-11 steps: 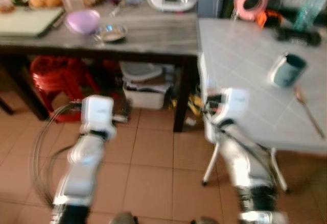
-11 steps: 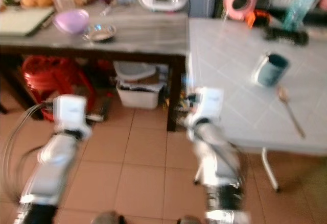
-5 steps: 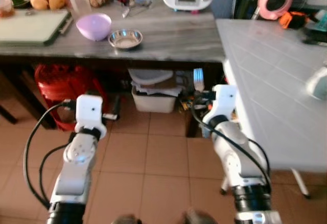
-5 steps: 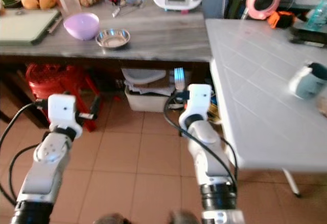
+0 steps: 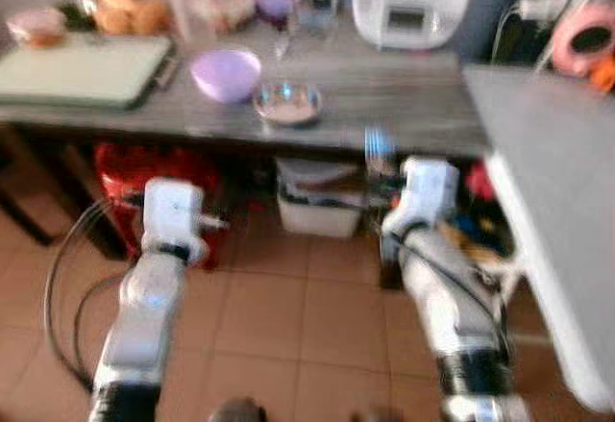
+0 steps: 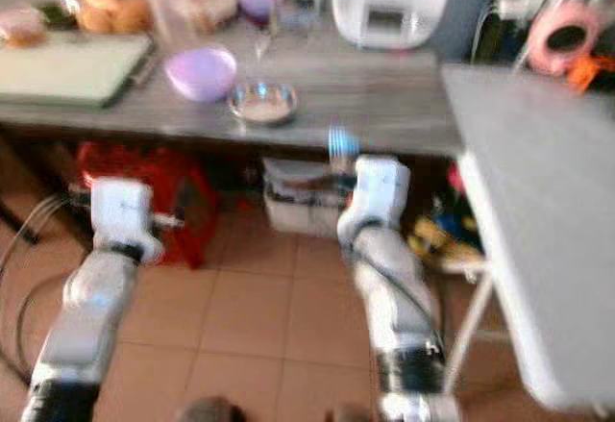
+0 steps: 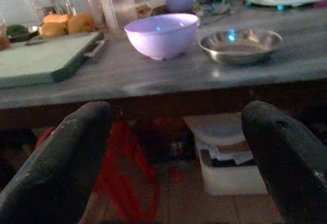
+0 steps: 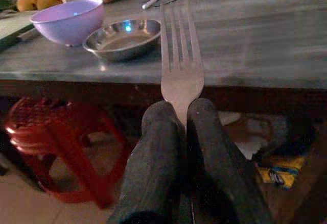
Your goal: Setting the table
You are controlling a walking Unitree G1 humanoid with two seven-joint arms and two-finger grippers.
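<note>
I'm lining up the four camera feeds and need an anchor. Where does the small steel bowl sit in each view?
Left eye view: steel bowl on the grey counter, upper centre.
Right eye view: upper centre-left.
Left wrist view: upper right, beyond the open left gripper.
Right wrist view: upper left, beside the fork held by the right gripper.
Shared landmark: the purple bowl right beside it.

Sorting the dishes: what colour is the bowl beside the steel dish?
Light purple bowl; the left wrist view shows it best.
</note>
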